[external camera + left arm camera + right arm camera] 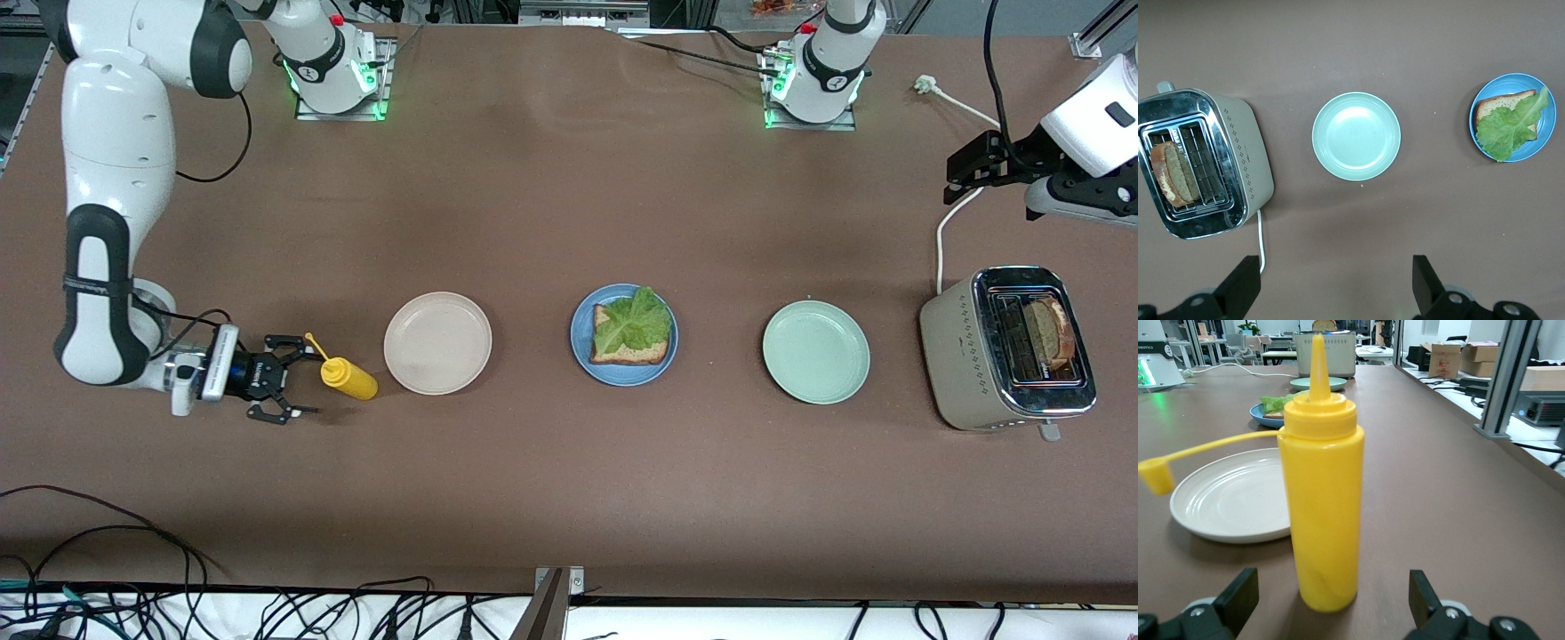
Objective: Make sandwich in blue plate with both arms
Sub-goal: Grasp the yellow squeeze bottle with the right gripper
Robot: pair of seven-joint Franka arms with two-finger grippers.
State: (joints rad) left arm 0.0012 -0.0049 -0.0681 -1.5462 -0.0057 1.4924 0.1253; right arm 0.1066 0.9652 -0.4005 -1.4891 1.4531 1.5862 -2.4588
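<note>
The blue plate point(624, 366) point(1545, 90) lies mid-table. It holds one bread slice point(631, 354) with a ruffled lettuce leaf point(633, 322) point(1508, 127) on top. A second bread slice point(1053, 333) point(1175, 173) stands in a slot of the toaster point(965, 356) point(1251, 160) at the left arm's end. My left gripper point(956, 178) point(1335, 287) hangs open and empty, high over the bare table beside the toaster. My right gripper point(298, 378) point(1331, 583) is low at the right arm's end. It is open, with an upright yellow squeeze bottle point(348, 377) point(1323, 513) just ahead of its fingertips.
A cream plate point(437, 342) point(1231, 497) lies between the bottle and the blue plate. A pale green plate point(816, 351) point(1356, 136) lies between the blue plate and the toaster. The toaster's white cord point(947, 222) runs toward the left arm's base. The bottle's tethered cap point(1155, 475) sticks out sideways.
</note>
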